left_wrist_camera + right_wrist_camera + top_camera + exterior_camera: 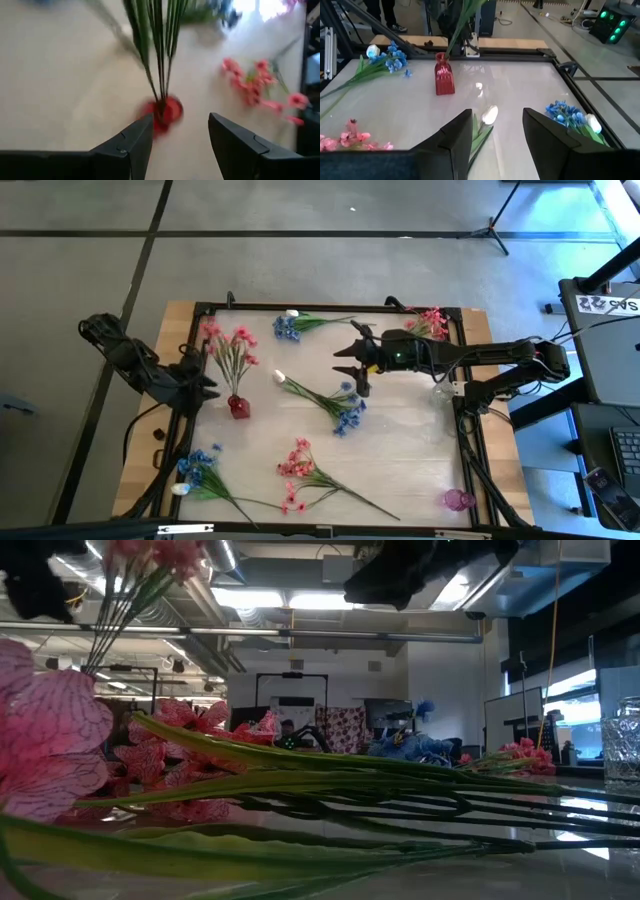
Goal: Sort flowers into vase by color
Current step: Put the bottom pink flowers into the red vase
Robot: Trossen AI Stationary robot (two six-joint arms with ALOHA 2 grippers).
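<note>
A red vase [238,406] stands upright on the table's left half with pink flowers [230,345] stuck in it by their stems [159,60]. My left gripper [210,380] hovers open just left of the vase [162,111], nothing between its fingers. My right gripper [345,362] hangs open above the table's middle, over a blue sprig with a white bud [490,115] that lies flat [335,402]. Other sprigs lying flat: blue at the far edge [290,327], pink at the far right [430,322], pink near the front [305,470], blue at the front left [200,470].
A clear glass vase [443,390] stands by the right edge and a small purple vase [457,500] at the front right corner. A black frame [330,308] rims the table. In the low view, pink blooms [50,740] and green stems [330,790] fill the foreground.
</note>
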